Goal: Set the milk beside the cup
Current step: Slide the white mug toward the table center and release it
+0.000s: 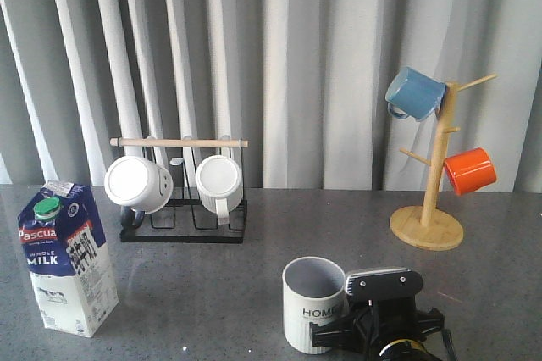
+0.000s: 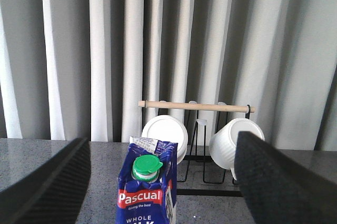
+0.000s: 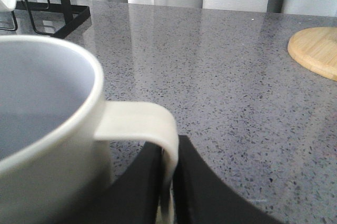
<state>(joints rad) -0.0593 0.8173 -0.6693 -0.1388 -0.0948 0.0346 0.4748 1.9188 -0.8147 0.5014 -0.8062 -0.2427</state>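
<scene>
Milk [image 2: 147, 195] base cropped, cup [image 1: 314, 302] handle pinched

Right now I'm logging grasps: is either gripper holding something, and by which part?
The right gripper is shut on the cup, pinching its handle. The left gripper is open, with the milk beyond its fingers, unheld.

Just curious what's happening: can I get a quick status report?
Left gripper open in front of milk carton. Right gripper shut on HOME mug handle. Carton stands far left of mug; nothing between.
</scene>
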